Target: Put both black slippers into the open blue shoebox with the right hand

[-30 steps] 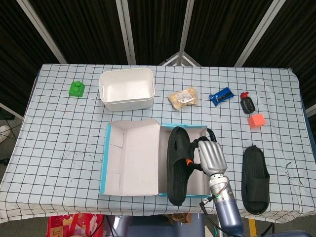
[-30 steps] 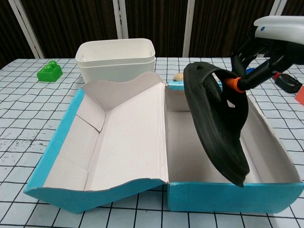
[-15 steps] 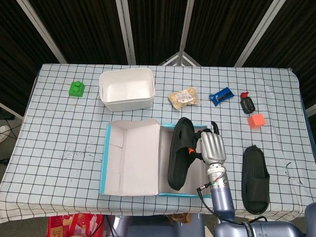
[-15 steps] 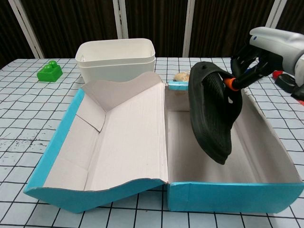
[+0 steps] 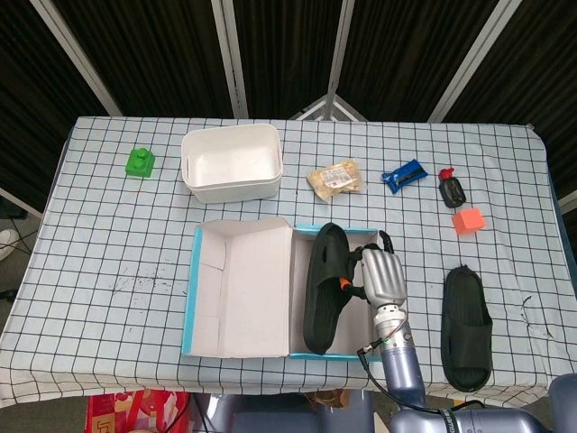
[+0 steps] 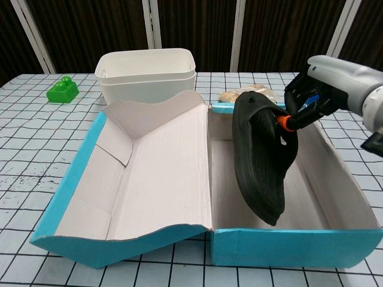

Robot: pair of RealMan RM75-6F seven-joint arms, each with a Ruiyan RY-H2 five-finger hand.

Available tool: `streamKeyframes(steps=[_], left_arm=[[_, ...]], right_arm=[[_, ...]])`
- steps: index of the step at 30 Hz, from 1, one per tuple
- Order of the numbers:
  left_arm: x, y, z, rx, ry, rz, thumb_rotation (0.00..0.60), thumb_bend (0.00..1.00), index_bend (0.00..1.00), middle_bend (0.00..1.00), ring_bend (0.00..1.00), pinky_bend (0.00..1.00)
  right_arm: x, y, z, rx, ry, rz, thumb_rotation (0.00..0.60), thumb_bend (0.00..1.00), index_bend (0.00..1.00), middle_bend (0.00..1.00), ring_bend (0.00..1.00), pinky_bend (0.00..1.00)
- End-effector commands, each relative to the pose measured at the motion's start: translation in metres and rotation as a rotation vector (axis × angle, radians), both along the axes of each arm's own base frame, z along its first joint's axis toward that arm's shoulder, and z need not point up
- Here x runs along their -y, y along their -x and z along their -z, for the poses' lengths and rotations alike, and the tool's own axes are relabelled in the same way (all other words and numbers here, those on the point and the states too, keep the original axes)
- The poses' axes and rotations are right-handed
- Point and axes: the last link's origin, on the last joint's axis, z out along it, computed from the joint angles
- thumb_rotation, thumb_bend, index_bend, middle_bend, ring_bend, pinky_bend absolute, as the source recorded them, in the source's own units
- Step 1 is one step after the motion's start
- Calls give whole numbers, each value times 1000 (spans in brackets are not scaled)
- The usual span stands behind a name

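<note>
My right hand [image 5: 380,278] [image 6: 317,95] grips one black slipper [image 5: 322,287] [image 6: 261,156] by its strap, tilted on edge inside the right compartment of the open blue shoebox [image 5: 191,293] [image 6: 287,246]. The slipper's lower end reaches down near the box floor; whether it touches is unclear. The second black slipper [image 5: 467,328] lies flat on the table to the right of the box, only in the head view. The box lid [image 6: 155,173] lies folded open to the left. My left hand shows in neither view.
A white tub [image 5: 231,162] [image 6: 146,73] stands behind the box, a green block [image 5: 140,162] [image 6: 62,90] at far left. A snack packet [image 5: 334,179], blue packet [image 5: 403,175], small dark bottle [image 5: 450,189] and orange cube [image 5: 469,220] lie at the back right.
My right hand has lowered the slipper deeper into the box's right compartment and shifted slightly left; the slipper's heel has dropped from above the front wall to inside it.
</note>
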Motion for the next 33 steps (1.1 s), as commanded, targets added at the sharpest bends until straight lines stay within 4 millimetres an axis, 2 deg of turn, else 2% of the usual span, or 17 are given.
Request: streamKeyframes(steps=[1,23,33], left_arm=[[0,0,0,1,-2,0,600,515,68,0,0,16],[1,1,-3,9,-10,-1,600,515,68,0,0,16],[1,0,-3,9,-10,0,600,515,68,0,0,16]], right_arm=[[-1,2,3,5,-2,0,600,611,761,555,345,16],[-12,10,30,27,-33,-26,600,612,763,555,347,16],[-10,18,44,28,-4,-36,600,614,764,555,348,16]])
